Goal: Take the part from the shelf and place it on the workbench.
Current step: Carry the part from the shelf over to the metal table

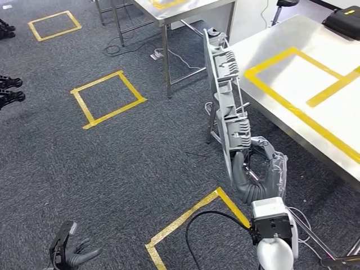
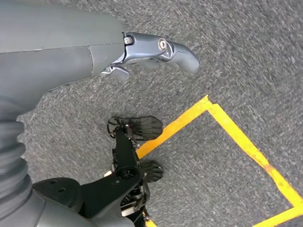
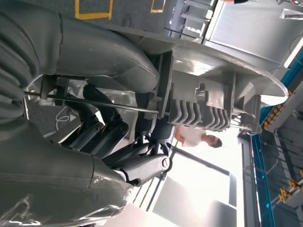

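The right robot hand [image 1: 259,171] is clenched around the lower end of the part [image 1: 225,107], a long grey plastic panel with ribs and clips on its inner face. It stands nearly upright, its long axis running from the hand up and away, leaning a little to the left, and it hangs over the carpet just off the near left edge of the worktop [image 1: 271,62]. That steel worktop, marked with a yellow tape frame [image 1: 293,79], lies to the right of the part and farther off, so I'd say the coming move is a swing rightward over the edge, then tipping the panel down flat. The right arm is plainly the one to do it. The left robot hand [image 1: 70,250] hangs low on the near left over the floor, fingers spread and holding nothing, well apart from the part
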{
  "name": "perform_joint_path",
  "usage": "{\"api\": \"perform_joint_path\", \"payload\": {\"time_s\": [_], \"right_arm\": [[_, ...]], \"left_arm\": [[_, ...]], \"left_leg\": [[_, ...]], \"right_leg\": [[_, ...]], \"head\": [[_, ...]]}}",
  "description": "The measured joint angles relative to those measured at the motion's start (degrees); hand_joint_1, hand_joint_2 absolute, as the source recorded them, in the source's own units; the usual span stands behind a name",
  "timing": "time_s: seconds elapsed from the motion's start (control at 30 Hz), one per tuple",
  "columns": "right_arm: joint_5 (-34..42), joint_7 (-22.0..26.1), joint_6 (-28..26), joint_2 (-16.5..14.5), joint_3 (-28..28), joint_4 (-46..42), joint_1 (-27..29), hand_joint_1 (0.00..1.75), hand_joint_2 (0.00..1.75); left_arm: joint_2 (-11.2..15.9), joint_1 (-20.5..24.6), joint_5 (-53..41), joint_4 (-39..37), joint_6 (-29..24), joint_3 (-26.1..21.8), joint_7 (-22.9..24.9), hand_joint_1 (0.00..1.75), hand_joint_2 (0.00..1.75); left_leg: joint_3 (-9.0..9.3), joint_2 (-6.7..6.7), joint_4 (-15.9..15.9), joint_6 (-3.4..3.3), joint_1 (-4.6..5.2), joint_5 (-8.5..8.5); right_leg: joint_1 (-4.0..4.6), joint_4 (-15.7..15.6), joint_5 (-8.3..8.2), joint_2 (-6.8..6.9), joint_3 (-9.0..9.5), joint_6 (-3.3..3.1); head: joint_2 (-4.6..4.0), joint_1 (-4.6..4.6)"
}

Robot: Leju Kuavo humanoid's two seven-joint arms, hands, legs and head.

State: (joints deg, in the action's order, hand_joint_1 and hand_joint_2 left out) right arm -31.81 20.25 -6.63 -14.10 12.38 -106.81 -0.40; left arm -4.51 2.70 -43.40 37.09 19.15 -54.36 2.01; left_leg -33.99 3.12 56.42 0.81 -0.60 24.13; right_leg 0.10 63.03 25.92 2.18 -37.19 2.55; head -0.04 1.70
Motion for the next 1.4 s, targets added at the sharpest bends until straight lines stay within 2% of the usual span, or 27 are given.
{"api": "perform_joint_path", "payload": {"time_s": [0.07,0.13,0.17,0.23,0.3,0.33,0.37,0.4,0.47,0.53,0.6,0.63,0.67,0.7,0.73,0.8,0.87,0.9,0.93,1.0,1.07,1.1,1.17,1.23,1.3,1.37,1.4], "right_arm": [[0.1,-0.1,-0.1,0.0,0.3,0.1,-0.3,1.75,1.75],[0.1,-0.1,-0.3,0.0,0.4,0.1,-0.5,1.75,1.75],[0.1,-0.1,-0.4,0.0,0.4,0.1,-0.5,1.75,1.75],[0.1,-0.2,-0.6,0.0,0.3,-0.2,-0.4,1.75,1.75],[0.1,-0.5,-0.2,0.0,-0.4,-1.2,0.0,1.75,1.75],[0.2,-0.7,0.6,0.0,-1.1,-1.9,0.4,1.75,1.75],[0.3,-0.7,1.7,0.0,-2.1,-2.7,0.8,1.75,1.75],[0.5,-0.7,2.9,-0.1,-3.2,-3.4,1.2,1.75,1.75],[0.7,-0.7,4.8,-0.2,-5.6,-4.7,1.8,1.75,1.75],[0.5,-0.5,5.8,-0.3,-7.3,-5.6,2.2,1.75,1.75],[0.0,-0.2,6.3,-0.3,-8.3,-6.3,2.5,1.75,1.75],[-0.2,-0.1,6.4,-0.3,-8.8,-6.6,2.6,1.75,1.75],[-0.3,0.0,6.4,-0.3,-9.2,-7.0,2.7,1.75,1.75],[-0.4,0.1,6.5,-0.3,-9.6,-7.2,2.8,1.75,1.75],[-0.5,0.1,6.5,-0.3,-9.9,-7.4,2.9,1.75,1.75],[-0.7,0.2,6.5,-0.3,-10.2,-7.6,3.0,1.75,1.75],[-0.8,0.2,6.6,-0.3,-10.4,-7.6,3.0,1.75,1.75],[-0.8,0.2,6.6,-0.3,-10.5,-7.6,3.0,1.75,1.75],[-0.8,0.2,6.6,-0.3,-10.6,-7.6,3.0,1.75,1.75],[-0.9,0.3,6.6,-0.4,-10.8,-7.7,3.1,1.75,1.75],[-1.2,0.4,6.6,-0.4,-10.9,-7.8,3.1,1.75,1.75],[-1.5,0.4,6.6,-0.4,-11.0,-7.8,3.1,1.75,1.75],[-2.2,0.4,6.6,-0.5,-11.2,-7.8,3.2,1.75,1.75],[-2.7,0.4,6.5,-0.5,-11.3,-7.9,3.2,1.75,1.75],[-3.1,0.4,6.5,-0.5,-11.3,-7.9,3.2,1.75,1.75],[-3.3,0.4,6.5,-0.6,-11.3,-7.9,3.2,1.75,1.75],[-3.5,0.3,6.5,-0.6,-11.3,-7.9,3.2,1.75,1.75]], "left_arm": [[0.5,0.0,-0.2,-0.5,0.2,-0.2,-0.3,0.0,1.75],[1.0,0.0,-0.4,-0.8,0.5,-0.3,-0.9,0.0,1.75],[1.1,0.1,-0.7,-1.0,0.7,-0.3,-1.3,0.0,1.75],[0.9,0.2,-1.7,-1.1,0.9,-0.3,-1.7,0.0,1.75],[-0.1,0.2,-3.4,-1.1,0.6,-0.3,-1.4,0.0,1.75],[-1.0,0.3,-4.3,-0.9,0.3,-0.2,-0.9,0.0,1.75],[-1.9,0.4,-5.1,-0.6,-0.2,-0.1,-0.2,0.0,1.75],[-2.9,0.6,-5.6,-0.2,-0.7,0.1,0.5,0.0,1.75],[-5.2,1.2,-6.3,0.6,-1.7,0.5,1.4,0.0,1.75],[-7.1,1.6,-6.6,1.3,-2.4,0.7,1.7,0.0,1.75],[-8.4,1.5,-6.6,2.2,-2.6,0.8,1.7,0.0,1.75],[-8.9,1.4,-6.6,2.7,-2.6,0.9,1.6,0.0,1.75],[-9.3,1.3,-6.6,3.1,-2.5,1.0,1.5,0.0,1.75],[-9.7,1.3,-6.6,3.6,-2.4,1.2,1.3,0.0,1.75],[-9.9,1.2,-6.6,4.0,-2.2,1.3,1.1,0.0,1.75],[-10.3,0.7,-6.6,4.7,-2.0,1.3,1.0,0.0,1.75],[-10.5,0.2,-6.6,5.1,-2.0,1.3,1.0,0.0,1.75],[-10.6,0.1,-6.6,5.3,-1.9,1.3,1.0,0.0,1.75],[-10.8,0.1,-6.6,5.5,-1.9,1.4,1.0,0.0,1.75],[-11.1,0.0,-6.6,5.9,-1.8,1.4,1.0,0.0,1.75],[-11.3,-0.1,-6.6,6.4,-1.6,1.4,1.0,0.0,1.75],[-11.4,-0.1,-6.6,6.7,-1.4,1.4,0.9,0.0,1.75],[-11.5,-0.1,-6.6,7.2,-1.2,1.4,0.9,0.0,1.75],[-11.5,0.0,-6.6,7.6,-1.1,1.4,0.9,0.0,1.75],[-11.6,-0.1,-6.6,7.8,-1.0,1.4,0.9,0.0,1.75],[-11.6,-0.4,-6.6,7.8,-1.0,1.4,0.9,0.0,1.75],[-11.6,-0.5,-6.6,7.8,-1.0,1.4,0.9,0.0,1.75]], "left_leg": [[0.39,0.98,0.1,0.59,0.24,0.29],[0.59,2.08,0.2,1.12,0.28,0.42],[0.63,2.13,0.3,1.45,0.16,0.72],[-0.44,0.53,3.1,1.94,-0.07,2.81],[-3.73,-1.76,10.2,2.02,-0.15,6.53],[-5.62,-2.27,14.0,1.96,-0.11,7.96],[-6.91,-2.53,16.3,1.85,-0.09,8.41],[-7.27,-2.7,16.7,1.69,-0.07,7.75],[-4.9,-3.61,11.5,1.35,-0.18,4.01],[-1.48,-6.1,4.5,1.24,-0.53,1.36],[-0.09,-7.35,1.6,1.1,-0.6,1.21],[0.01,-6.81,1.3,0.89,-0.52,1.29],[0.06,-6.15,1.2,0.53,-0.44,1.19],[0.14,-5.55,1.1,0.14,-0.4,1.09],[0.23,-4.89,1.0,-0.21,-0.39,1.04],[0.38,-3.5,0.9,-0.67,-0.2,1.13],[0.48,-1.87,0.9,-0.84,-0.05,1.28],[0.53,-1.13,0.9,-0.85,-0.04,1.36],[0.66,-0.45,0.9,-0.79,-0.04,1.47],[1.14,0.69,0.9,-0.45,0.02,1.81],[1.54,1.56,1.0,0.08,0.34,2.14],[1.64,2.0,1.0,0.35,0.51,2.22],[1.76,2.96,0.9,0.93,0.56,2.35],[1.28,1.62,2.3,1.59,0.34,3.63],[-1.35,-1.23,8.1,1.95,0.19,6.81],[-5.12,-2.44,15.2,2.03,0.19,9.55],[-6.21,-2.63,16.9,1.99,0.19,9.52]], "right_leg": [[0.31,-3.9,-1.07,0.96,2.11,-0.66],[0.5,-4.0,-1.14,-0.34,1.93,-1.52],[0.45,-4.0,-1.25,-1.02,1.86,-1.84],[0.23,-4.2,-1.51,-2.28,1.9,-2.45],[0.12,-4.3,-1.61,-3.48,1.91,-2.8],[0.13,-4.2,-1.63,-4.15,1.91,-2.88],[0.14,-4.2,-1.64,-4.88,1.92,-2.88],[0.15,-4.2,-1.67,-5.61,1.95,-2.85],[0.08,-4.2,-1.75,-7.1,2.02,-2.62],[0.14,-4.0,-1.81,-8.65,1.75,-2.08],[0.0,-3.9,-2.01,-10.14,1.22,-1.29],[-0.2,-4.0,-2.15,-10.85,0.98,-0.87],[-0.34,-4.0,-2.17,-10.69,0.76,-0.5],[-0.31,-3.5,-1.76,-9.46,0.42,-0.2],[-0.23,-2.0,-0.72,-7.6,-0.34,0.07],[-0.14,4.7,2.9,-3.69,-3.34,0.48],[-0.25,11.5,5.46,-2.66,-6.52,0.76],[-0.29,12.4,5.23,-2.55,-6.9,0.85],[-0.31,10.9,3.94,-2.33,-6.04,0.9],[-0.23,3.2,0.39,-0.38,-1.81,0.95],[0.02,-2.7,-1.28,1.43,1.42,0.37],[0.18,-3.5,-1.22,1.57,1.79,-0.05],[0.25,-3.6,-1.35,0.2,1.57,-0.97],[0.02,-3.8,-1.55,-1.1,1.52,-1.63],[-0.24,-3.9,-1.7,-2.35,1.52,-2.1],[-0.29,-3.9,-1.75,-3.83,1.44,-2.3],[-0.29,-3.9,-1.76,-4.68,1.45,-2.31]], "head": [[0.0,0.08],[0.0,0.13],[0.0,0.14],[0.0,0.26],[0.0,0.5],[0.0,0.6],[0.0,0.64],[0.0,0.63],[0.0,0.64],[0.0,0.59],[0.0,0.57],[0.0,0.56],[0.0,0.6],[0.0,0.46],[0.0,0.26],[0.0,-0.08],[0.0,-0.1],[0.0,-0.1],[0.0,-0.1],[0.0,-0.11],[0.0,-0.14],[0.0,-0.12],[0.0,-0.1],[0.0,-0.03],[0.0,0.24],[0.0,0.42],[0.0,0.42]]}}
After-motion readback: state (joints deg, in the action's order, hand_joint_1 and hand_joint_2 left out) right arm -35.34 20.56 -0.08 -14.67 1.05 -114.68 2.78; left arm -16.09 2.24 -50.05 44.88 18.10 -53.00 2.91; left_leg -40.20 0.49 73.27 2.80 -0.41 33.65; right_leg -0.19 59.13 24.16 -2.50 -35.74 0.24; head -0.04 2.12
